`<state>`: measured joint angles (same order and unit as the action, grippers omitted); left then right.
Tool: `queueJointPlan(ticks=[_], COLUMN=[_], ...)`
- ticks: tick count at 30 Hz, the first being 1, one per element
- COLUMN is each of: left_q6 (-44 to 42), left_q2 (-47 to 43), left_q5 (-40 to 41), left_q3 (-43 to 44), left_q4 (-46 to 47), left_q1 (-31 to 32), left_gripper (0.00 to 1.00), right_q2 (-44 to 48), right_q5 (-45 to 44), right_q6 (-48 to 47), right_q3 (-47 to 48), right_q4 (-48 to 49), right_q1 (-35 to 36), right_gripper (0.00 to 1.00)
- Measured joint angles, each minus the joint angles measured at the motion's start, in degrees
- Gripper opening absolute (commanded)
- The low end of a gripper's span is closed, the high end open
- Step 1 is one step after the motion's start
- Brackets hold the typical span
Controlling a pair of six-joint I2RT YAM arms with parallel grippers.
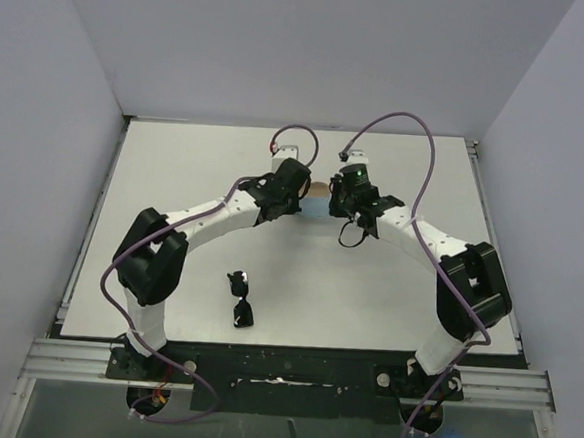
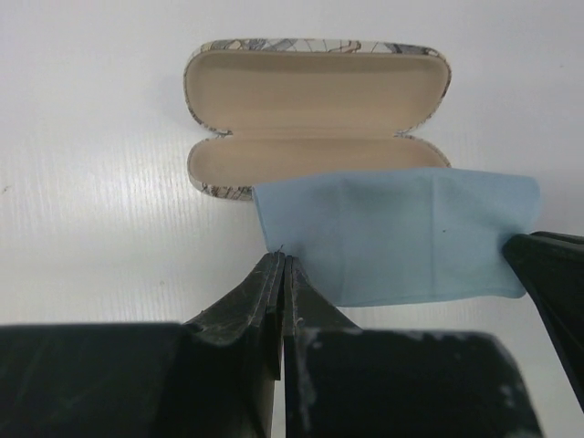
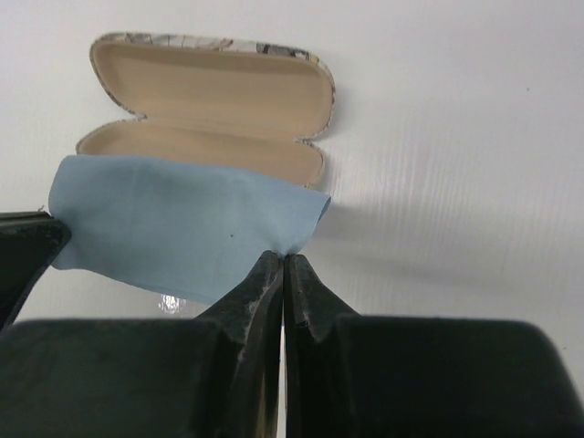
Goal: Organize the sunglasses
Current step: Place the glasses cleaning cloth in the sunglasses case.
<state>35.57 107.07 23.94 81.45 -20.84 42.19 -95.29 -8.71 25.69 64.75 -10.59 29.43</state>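
Observation:
The black sunglasses [image 1: 239, 298] lie folded on the table near the front left, far from both grippers and out of both wrist views. The beige-grey patterned case [image 2: 315, 109] lies open at the table's middle back, and it also shows in the right wrist view [image 3: 210, 100]. My left gripper [image 2: 283, 260] is shut on the near left corner of the light blue cloth [image 2: 401, 233]. My right gripper [image 3: 285, 257] is shut on the cloth's [image 3: 173, 224] near right corner. The cloth is stretched between them and covers part of the case's near half.
The white table [image 1: 175, 171] has walls at the back and on both sides. In the top view the left gripper [image 1: 303, 200] and right gripper [image 1: 337, 204] face each other closely over the case [image 1: 319, 189]. Purple cables loop above both wrists.

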Motion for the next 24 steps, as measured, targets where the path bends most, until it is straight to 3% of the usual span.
queueJointPlan(ticks=[24], left_q6=[-4.98], left_q2=[6.36], left_q5=[-4.61], left_q3=[7.98], left_q4=[-0.87], left_q1=[-6.8], left_gripper=[0.0], right_q2=[-11.15], right_q5=[1.01], right_q6=[-2.58], right_q3=[14.12], right_q4=[-3.5], right_q1=[-1.55], right_gripper=[0.0])
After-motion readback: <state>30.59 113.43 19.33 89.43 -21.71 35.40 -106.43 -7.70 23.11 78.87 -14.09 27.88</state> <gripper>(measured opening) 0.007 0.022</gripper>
